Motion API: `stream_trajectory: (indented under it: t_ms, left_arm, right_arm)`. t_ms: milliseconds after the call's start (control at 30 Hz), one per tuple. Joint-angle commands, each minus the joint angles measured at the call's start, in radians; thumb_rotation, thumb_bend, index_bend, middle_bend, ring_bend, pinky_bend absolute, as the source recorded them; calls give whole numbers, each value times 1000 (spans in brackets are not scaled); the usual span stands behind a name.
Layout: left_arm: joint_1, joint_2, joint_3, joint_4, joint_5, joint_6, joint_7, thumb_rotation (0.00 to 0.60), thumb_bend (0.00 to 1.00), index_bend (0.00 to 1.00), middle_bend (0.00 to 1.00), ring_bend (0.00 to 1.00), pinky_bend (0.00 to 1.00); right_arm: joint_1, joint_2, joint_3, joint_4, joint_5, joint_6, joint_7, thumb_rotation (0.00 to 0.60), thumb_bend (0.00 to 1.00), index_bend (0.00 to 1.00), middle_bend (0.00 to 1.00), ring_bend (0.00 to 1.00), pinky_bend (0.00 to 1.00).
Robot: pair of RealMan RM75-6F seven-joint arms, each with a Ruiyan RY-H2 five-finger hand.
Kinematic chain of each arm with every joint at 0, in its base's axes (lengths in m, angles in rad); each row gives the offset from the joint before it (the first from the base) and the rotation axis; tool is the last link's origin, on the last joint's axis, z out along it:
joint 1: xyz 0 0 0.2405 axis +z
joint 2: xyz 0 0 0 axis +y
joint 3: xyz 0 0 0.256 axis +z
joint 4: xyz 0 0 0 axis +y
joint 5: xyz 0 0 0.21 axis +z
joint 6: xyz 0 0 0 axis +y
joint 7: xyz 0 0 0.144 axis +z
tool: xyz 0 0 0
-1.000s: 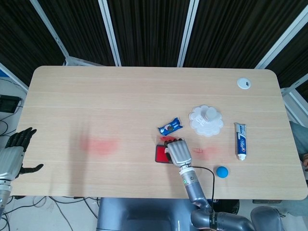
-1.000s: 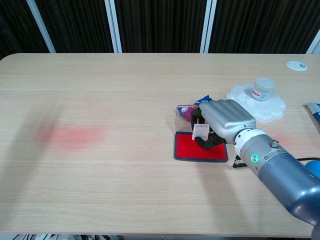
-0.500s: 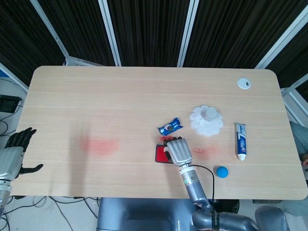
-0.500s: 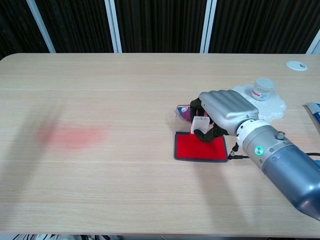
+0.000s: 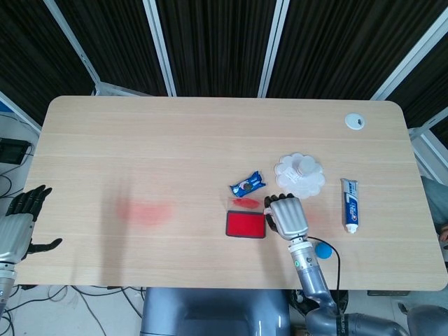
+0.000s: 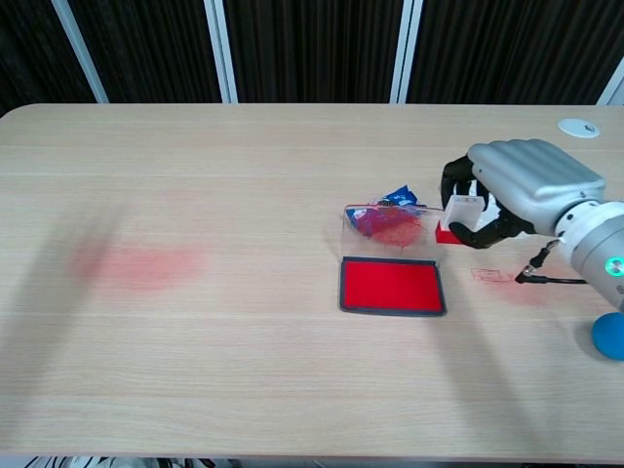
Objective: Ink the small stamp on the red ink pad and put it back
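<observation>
A: At the right of the table, what does the right robot hand hold?

B: The stamp, a small white block with a red base, pinched between dark fingers curled around it. In the head view the right robot hand covers it from above.

A: Where does the stamp sit relative to the ink pad?

B: Up and to the right of it, apart from the pad. The pad lies flat and open, its red face uncovered; in the head view the ink pad is just left of the hand. Its clear lid, smeared red, lies just behind it, next to a blue packet.

A: And the left robot hand?

B: Off the table's left edge, fingers spread, holding nothing.

A: What else lies nearby?

B: A white tray with a small jar, a toothpaste tube, a blue ball, and a faint red smear on the table's left part.
</observation>
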Motion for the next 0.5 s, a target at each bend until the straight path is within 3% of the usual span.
stream_trajectory:
  t_ms: [33, 500]
  left_arm:
    - [2, -3, -1, 1, -2, 4, 4, 600, 1, 0, 0, 0, 0]
    - [6, -12, -3, 3, -5, 14, 22, 600, 1, 0, 0, 0, 0]
  right_arm:
    - [-26, 28, -12, 1, 12, 7, 26, 600, 566, 760, 601, 497, 483]
    - [-50, -20, -14, 129, 43, -23, 121, 600, 565, 760, 584, 476, 431]
